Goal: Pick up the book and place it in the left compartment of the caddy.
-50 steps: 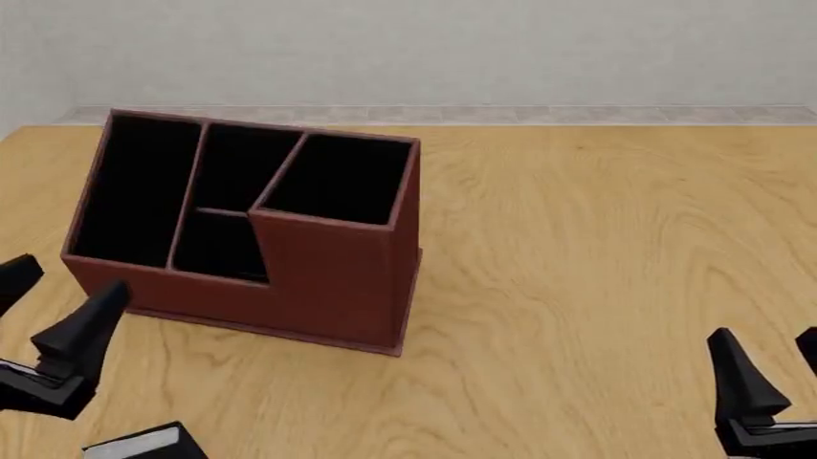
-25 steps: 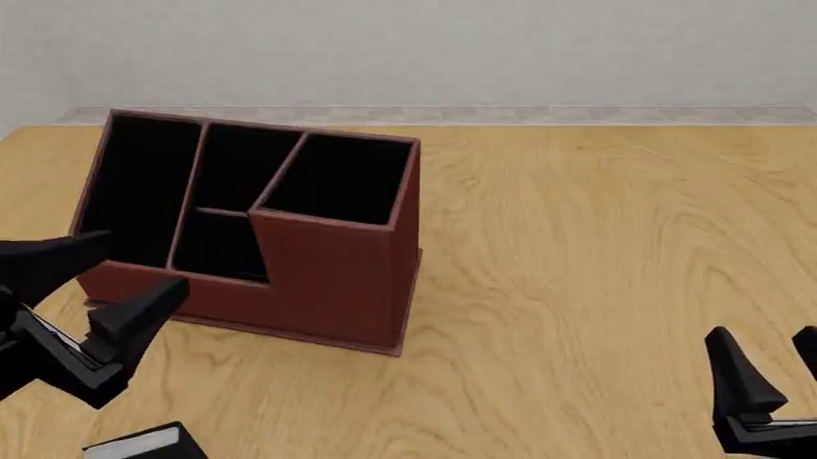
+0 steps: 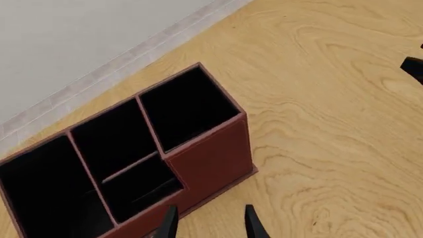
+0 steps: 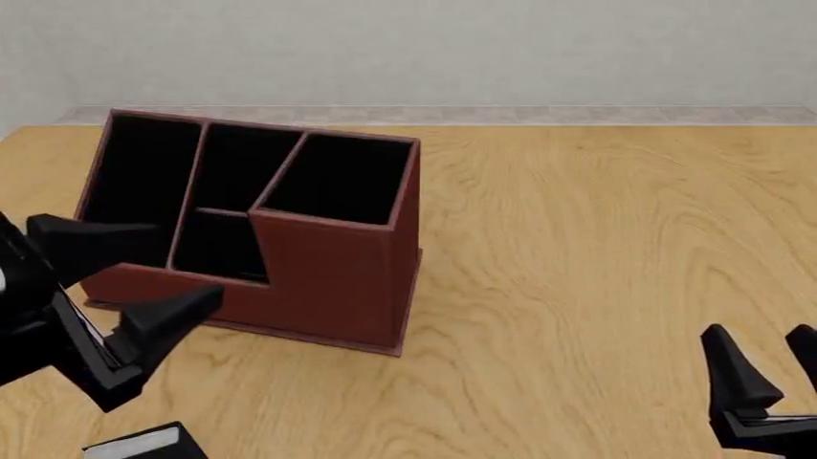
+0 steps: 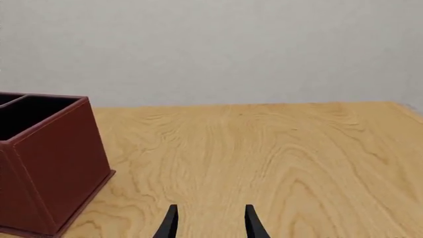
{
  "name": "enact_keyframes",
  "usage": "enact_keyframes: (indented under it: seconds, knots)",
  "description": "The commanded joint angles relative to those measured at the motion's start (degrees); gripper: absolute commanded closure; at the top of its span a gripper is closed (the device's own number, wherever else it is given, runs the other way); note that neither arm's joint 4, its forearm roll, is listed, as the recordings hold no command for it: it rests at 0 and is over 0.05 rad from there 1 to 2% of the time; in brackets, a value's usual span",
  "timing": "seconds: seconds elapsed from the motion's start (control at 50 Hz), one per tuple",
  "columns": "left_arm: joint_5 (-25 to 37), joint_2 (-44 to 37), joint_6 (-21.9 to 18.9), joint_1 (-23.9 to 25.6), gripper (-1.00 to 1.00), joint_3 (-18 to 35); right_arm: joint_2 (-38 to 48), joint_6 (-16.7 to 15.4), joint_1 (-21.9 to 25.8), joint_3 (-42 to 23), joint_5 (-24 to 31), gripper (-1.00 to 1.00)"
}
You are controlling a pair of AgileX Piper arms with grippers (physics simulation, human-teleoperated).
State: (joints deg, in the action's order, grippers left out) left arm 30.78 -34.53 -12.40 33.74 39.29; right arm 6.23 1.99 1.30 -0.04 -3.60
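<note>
The reddish-brown caddy (image 4: 335,277) stands at the table's back left, also in the left wrist view (image 3: 213,159) and the right wrist view (image 5: 46,168). Its left compartment (image 4: 128,191) is a long black slot (image 3: 46,193) with nothing visible in it. The book (image 4: 143,444), black with white page edges, lies at the front-left corner, cut off by the frame edge. My left gripper (image 4: 191,260) hangs open above the table in front of the caddy's low end, above and beyond the book, holding nothing (image 3: 210,212). My right gripper (image 4: 756,333) is open and holds nothing at the front right (image 5: 210,209).
Bare wooden table (image 4: 587,239) stretches right of the caddy. A grey wall (image 4: 447,48) closes the far edge. One tip of the right gripper (image 3: 413,68) shows at the edge of the left wrist view.
My left gripper has risen and swung forward and right, away from the book and toward the caddy's front. The right gripper has barely shifted. The book and caddy have not moved.
</note>
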Motion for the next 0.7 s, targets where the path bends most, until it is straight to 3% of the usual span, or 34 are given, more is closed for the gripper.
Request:
enact_keyframes:
  seconds: [0.02, 0.28, 0.7]
  knots:
    - [4.93, -2.63, -0.53, 2.70, -1.00, 3.91, 1.20, 0.68, 0.36, 0.00, -0.82, -1.00]
    - [8.34, -1.98, -2.73, 3.74, -1.00, 3.91, 1.63, 0.14, 0.43, 0.01, -1.13, -1.00]
    - [14.30, 1.75, -6.47, 0.61, -1.00, 1.49, 3.82, -0.22, 0.68, 0.02, -2.43, -1.00]
